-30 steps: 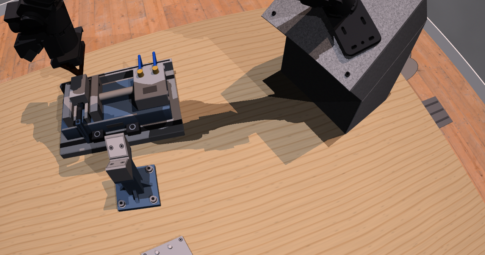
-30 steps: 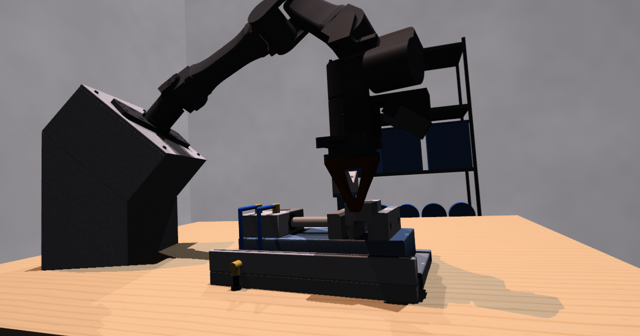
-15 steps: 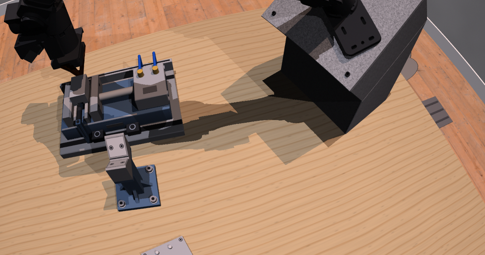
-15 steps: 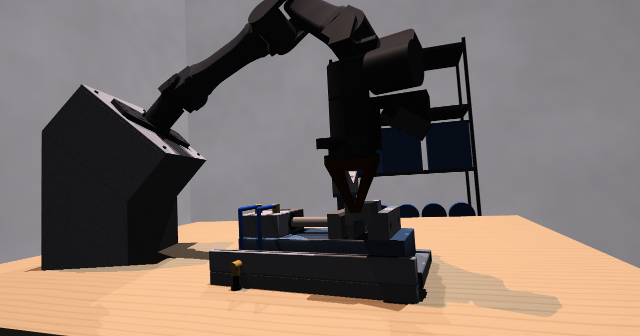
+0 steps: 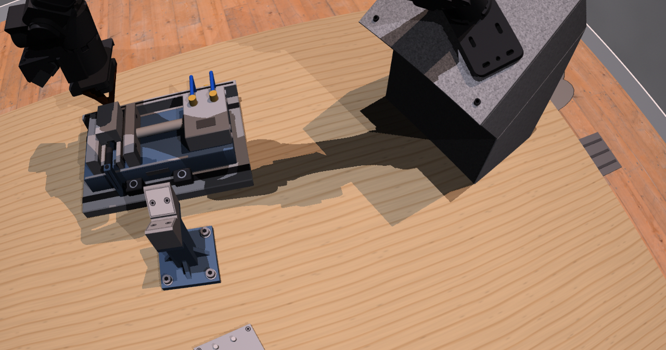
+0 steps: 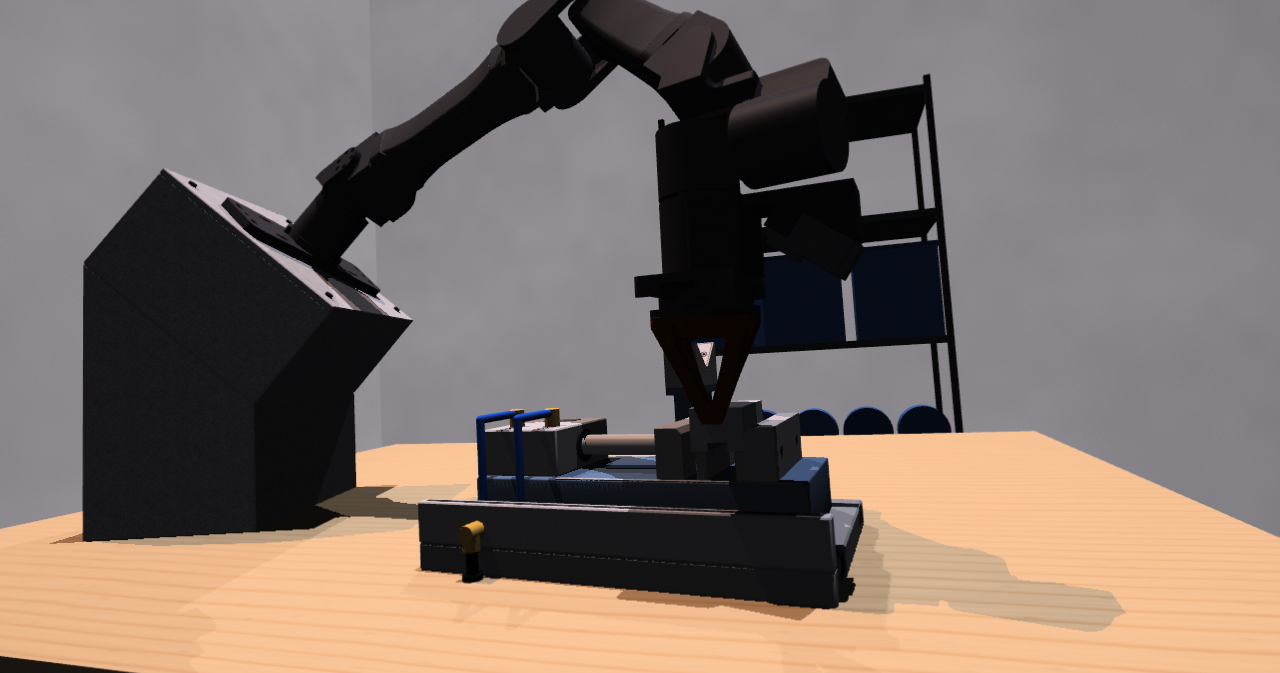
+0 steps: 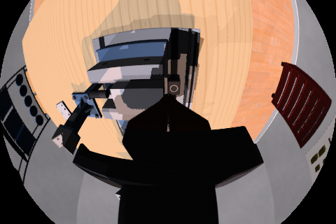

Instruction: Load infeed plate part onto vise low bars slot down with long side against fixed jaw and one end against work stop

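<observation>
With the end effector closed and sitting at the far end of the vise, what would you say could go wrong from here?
1. The shut, empty end effector sits close to the fixed jaw; pushing further could jam against it rather than move the part.
2. The part between the jaws is barely visible, so its seating against the work stop cannot be confirmed.
</observation>
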